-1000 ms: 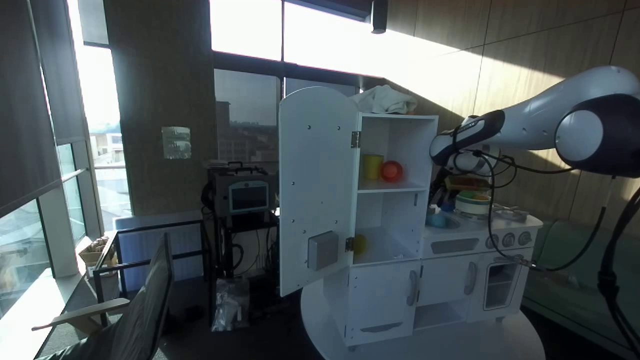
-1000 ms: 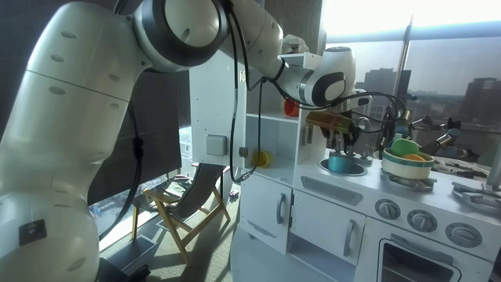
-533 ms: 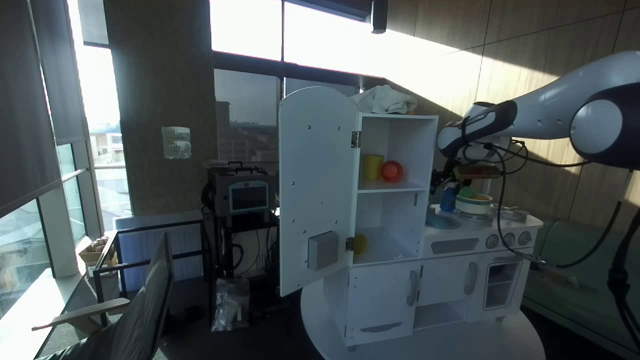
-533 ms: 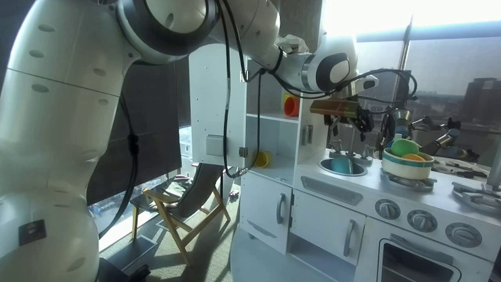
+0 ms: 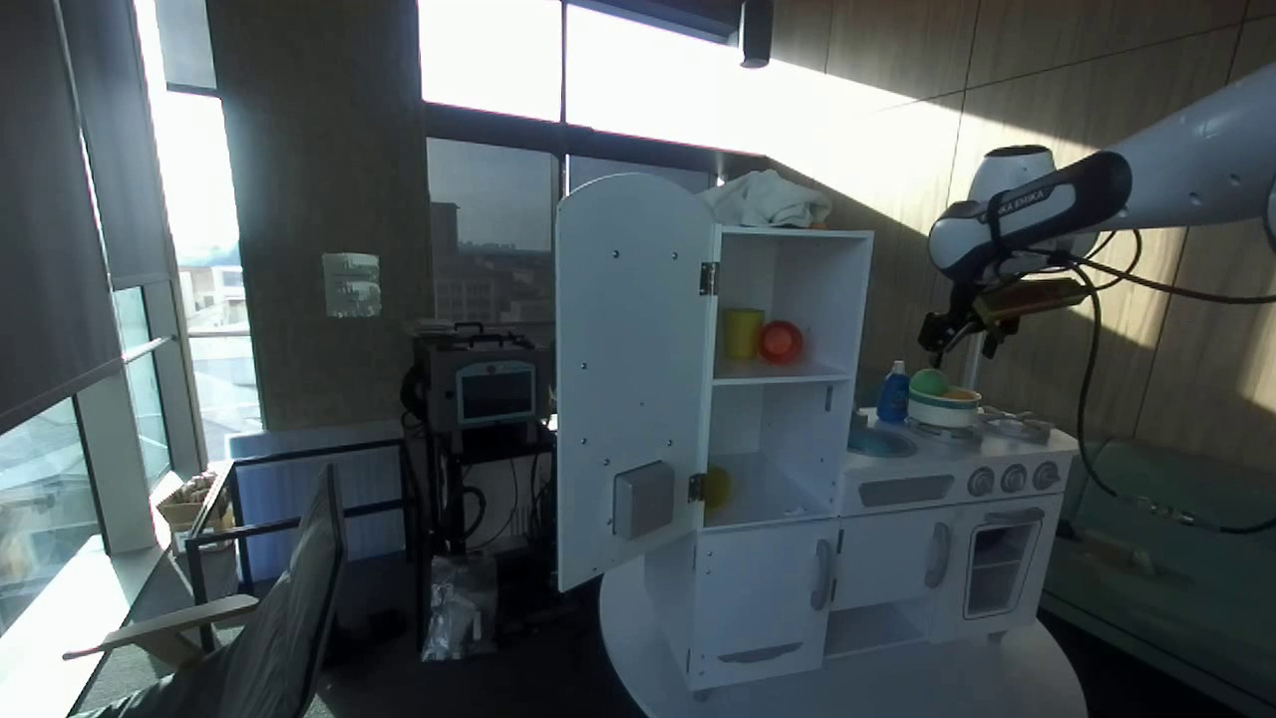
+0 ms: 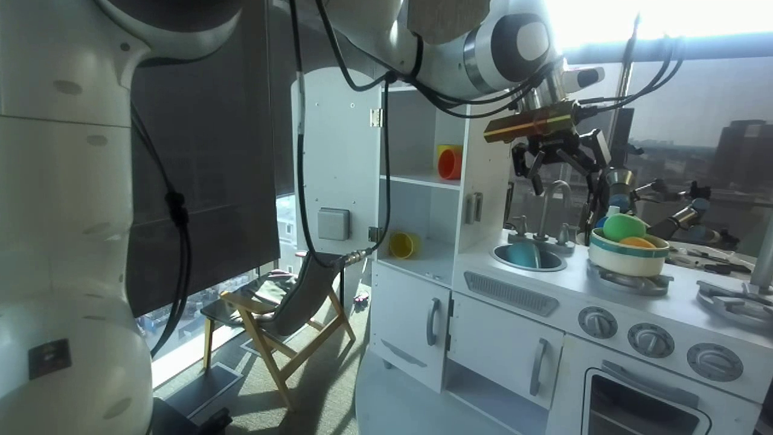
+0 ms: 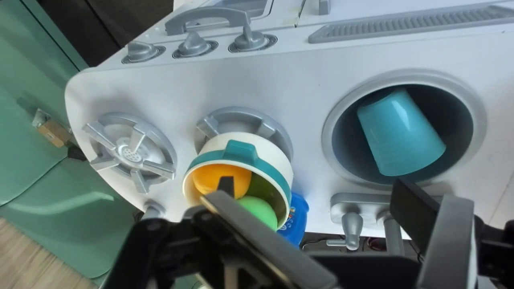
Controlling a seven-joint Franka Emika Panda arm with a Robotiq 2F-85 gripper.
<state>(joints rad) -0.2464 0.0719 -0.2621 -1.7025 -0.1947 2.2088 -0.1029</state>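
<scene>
Hovering over the toy kitchen, the arm is best kept high and slow, I judge, since so much stands up from below. It slopes down to a bent wrist, so the jaws point downward at a slant rather than plumb; squaring that wrist before any drop would probably give a cleaner line. The jaws stand wide apart, holding nothing and seemingly touching nothing, roughly above the stretch between sink and pot. Best would be a straight descent, with the spread held until both jaws sit around something, not on it. The pot rests on a burner, and one jaw overlaps it in the wrist view, so any sideways shift should first clear its rim. The faucet shows in the gap of the jaws there and looks the likeliest snag. A low sweep could also tip the bottle, just beside the pot. Inside the sink the cup lies tilted; being tapered, it would likely slip unless pinched squarely across its sides. Smallest, the green ball and orange ball lie in the pot, and their roundness would call for a gentle, centred closing
</scene>
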